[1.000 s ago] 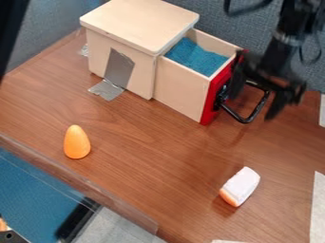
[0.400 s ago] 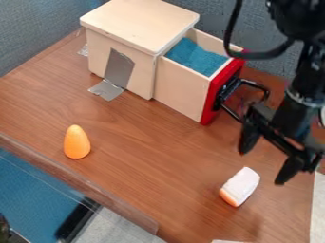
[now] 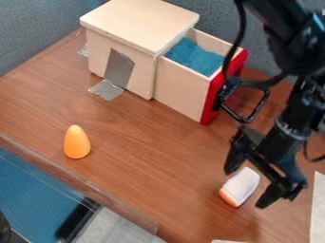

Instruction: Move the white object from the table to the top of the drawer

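at lower right, the gripper [image 3: 246, 186] spreads its fingers wide apart above the white object [image 3: 242, 184], whether touching i cannot tell; brown wooden table [image 3: 146, 156] below, grey fabric partition [image 3: 38, 28] at upper left.

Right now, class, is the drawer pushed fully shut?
No, the drawer sticks out from the wooden box, with blue material visible inside it.
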Tool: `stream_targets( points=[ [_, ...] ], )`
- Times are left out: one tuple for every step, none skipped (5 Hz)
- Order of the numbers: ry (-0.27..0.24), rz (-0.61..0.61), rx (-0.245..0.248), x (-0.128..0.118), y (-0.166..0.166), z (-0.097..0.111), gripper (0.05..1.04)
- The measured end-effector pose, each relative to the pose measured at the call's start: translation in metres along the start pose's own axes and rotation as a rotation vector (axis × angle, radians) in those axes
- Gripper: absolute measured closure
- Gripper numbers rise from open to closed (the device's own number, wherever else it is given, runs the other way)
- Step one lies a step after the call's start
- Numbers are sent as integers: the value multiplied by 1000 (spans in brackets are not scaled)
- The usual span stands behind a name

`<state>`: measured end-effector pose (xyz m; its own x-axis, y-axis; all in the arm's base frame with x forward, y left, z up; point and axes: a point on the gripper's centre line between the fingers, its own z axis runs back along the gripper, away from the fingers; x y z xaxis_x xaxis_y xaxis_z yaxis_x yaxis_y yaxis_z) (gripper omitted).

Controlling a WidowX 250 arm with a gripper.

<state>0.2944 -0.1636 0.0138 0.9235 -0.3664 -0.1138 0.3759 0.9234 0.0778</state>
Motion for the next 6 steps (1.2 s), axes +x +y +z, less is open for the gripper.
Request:
stream_targets(
  points=[
    [3,0,7,0,0,0,397],
    [2,6,14,1,-3,2,629],
    [-11,9,20,6,-3,13,631],
    [-59,32,9,13,6,42,631],
    [-116,132,-26,21,44,78,631],
    [-151,251,-55,28,98,106,631]
  ],
)
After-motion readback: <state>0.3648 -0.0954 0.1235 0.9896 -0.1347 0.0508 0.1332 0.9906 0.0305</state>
